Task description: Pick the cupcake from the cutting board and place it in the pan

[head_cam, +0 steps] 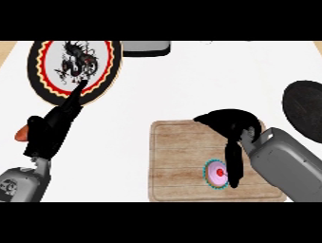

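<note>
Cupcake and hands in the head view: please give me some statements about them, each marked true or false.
1. The cupcake is on the wooden cutting board. True.
2. The cupcake already lies in the dark pan. False: the pan sits at the right edge, apart from the board, with no cupcake in it.
3. The right hand is over the cutting board, with a finger reaching down beside the cupcake. True.
4. The left hand holds the cupcake. False: it is stretched out at the left, fingers pointing toward the dragon plate.
5. The dragon plate is on the cutting board. False: it rests on the white counter, upper left.
</note>
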Controlling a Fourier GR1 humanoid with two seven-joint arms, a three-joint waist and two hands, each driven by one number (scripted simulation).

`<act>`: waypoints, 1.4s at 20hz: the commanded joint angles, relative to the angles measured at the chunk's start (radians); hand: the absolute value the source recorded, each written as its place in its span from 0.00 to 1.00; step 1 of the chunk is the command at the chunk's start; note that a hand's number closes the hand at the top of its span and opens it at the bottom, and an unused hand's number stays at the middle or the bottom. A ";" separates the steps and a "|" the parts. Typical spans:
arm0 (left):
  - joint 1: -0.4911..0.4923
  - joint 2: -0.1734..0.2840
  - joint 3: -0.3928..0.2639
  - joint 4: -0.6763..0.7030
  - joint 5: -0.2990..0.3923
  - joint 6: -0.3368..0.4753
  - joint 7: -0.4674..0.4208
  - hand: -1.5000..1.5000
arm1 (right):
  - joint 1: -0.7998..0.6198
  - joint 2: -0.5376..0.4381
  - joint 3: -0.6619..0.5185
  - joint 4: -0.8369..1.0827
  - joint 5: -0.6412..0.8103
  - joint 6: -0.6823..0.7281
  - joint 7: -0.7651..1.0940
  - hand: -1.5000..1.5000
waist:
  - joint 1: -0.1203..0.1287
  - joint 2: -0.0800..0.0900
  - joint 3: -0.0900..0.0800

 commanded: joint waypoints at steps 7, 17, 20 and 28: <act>-0.001 -0.032 0.013 0.044 -0.029 -0.005 -0.031 0.50 | -0.033 0.050 0.063 -0.073 -0.060 0.082 0.282 0.00 | -0.018 -0.001 0.001; 0.067 -0.035 0.022 -0.068 -0.044 -0.007 0.003 0.50 | -0.021 0.029 0.066 -0.052 -0.056 0.101 0.302 0.00 | -0.008 -0.001 0.002; 0.046 0.007 0.083 -0.009 0.002 -0.082 -0.020 0.50 | 0.049 0.025 0.090 -0.098 0.015 0.068 0.276 0.00 | -0.013 -0.001 0.002; 0.056 -0.051 0.054 -0.078 -0.059 -0.046 0.032 0.50 | 0.164 0.071 0.129 -0.069 0.205 0.017 0.181 0.00 | -0.009 -0.001 0.003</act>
